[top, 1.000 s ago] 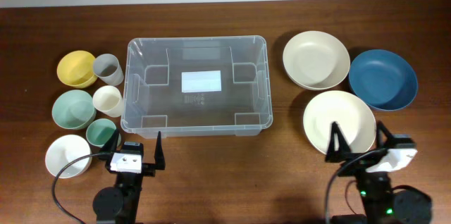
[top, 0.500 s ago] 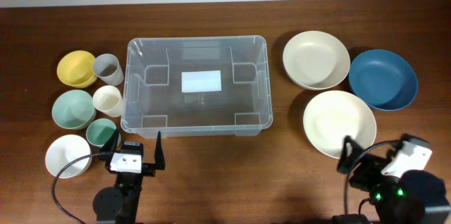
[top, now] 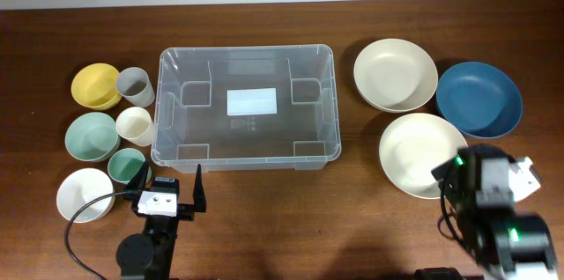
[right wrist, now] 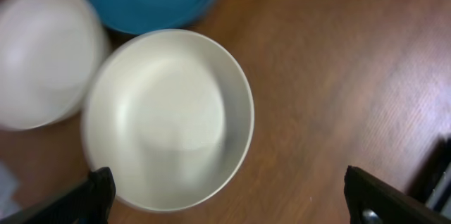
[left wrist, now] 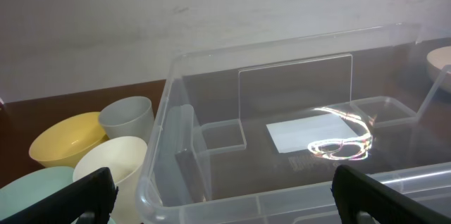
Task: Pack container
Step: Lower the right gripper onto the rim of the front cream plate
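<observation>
The container (top: 245, 106), a large clear bin with a white label (top: 251, 101) on its base, stands mid-table with nothing in it. My left gripper (top: 166, 185) waits just in front of its near wall, open and holding nothing. In the left wrist view the container's near rim (left wrist: 282, 182) fills the space ahead of the open left gripper (left wrist: 222, 190). My right arm (top: 490, 183) is at the front right beside a cream plate (top: 424, 154). The right gripper (right wrist: 229, 190) hangs open above that plate's (right wrist: 165, 118) near edge, with nothing held.
Left of the bin stand a yellow bowl (top: 95, 85), grey cup (top: 135, 86), cream cup (top: 135, 126), green bowl (top: 91, 136), teal cup (top: 126, 165) and white bowl (top: 85, 195). To the right lie a second cream plate (top: 395, 74) and a blue plate (top: 478, 98).
My right arm has shifted right and turned its wrist, so its fingers no longer stand out in front of the cream plate. The left arm and all dishes are unmoved.
</observation>
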Motion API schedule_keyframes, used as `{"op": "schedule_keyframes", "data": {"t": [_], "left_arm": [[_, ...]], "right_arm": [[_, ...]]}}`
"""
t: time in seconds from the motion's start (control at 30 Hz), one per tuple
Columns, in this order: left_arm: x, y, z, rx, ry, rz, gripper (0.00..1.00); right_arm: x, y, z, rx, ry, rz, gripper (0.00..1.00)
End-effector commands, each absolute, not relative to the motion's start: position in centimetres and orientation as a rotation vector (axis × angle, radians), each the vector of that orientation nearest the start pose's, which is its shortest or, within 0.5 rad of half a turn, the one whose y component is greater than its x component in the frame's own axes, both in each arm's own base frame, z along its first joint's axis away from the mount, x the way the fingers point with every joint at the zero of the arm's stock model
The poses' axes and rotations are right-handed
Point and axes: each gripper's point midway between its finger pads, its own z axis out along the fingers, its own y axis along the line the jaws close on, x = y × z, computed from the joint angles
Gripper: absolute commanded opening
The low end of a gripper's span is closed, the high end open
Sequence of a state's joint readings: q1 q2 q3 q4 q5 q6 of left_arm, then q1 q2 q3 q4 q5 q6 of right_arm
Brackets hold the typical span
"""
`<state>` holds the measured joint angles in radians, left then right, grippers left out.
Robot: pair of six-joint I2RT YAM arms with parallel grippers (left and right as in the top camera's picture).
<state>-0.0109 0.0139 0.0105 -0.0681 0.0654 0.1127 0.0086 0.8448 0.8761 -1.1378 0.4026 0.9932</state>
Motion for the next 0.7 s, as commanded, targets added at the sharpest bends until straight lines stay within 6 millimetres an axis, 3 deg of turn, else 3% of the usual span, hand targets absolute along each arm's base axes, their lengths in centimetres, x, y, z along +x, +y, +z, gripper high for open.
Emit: {"op": "schedule_keyframes", "data": {"t": [0.0, 0.27, 0.5, 0.67], "left_arm": [[24.6, -1.1, 15.8, 0.15, 1.637, 0.046, 1.0], [24.6, -1.1, 15.8, 0.15, 1.637, 0.046, 1.0], [24.6, -1.1, 15.8, 0.15, 1.637, 0.046, 1.0], [24.6, -1.1, 15.8, 0.15, 1.637, 0.046, 1.0]], "right_arm": [[19.9, -7.2, 15.6, 1.459, 2.17, -0.206, 0.99], [20.2, -8.0, 10.9, 1.698, 2.297, -0.223, 0.99], [22.6, -8.7, 10.4, 1.35, 2.503, -0.141, 0.99], [24.7, -7.8, 10.1, 1.075, 2.587, -0.029, 0.99]]}}
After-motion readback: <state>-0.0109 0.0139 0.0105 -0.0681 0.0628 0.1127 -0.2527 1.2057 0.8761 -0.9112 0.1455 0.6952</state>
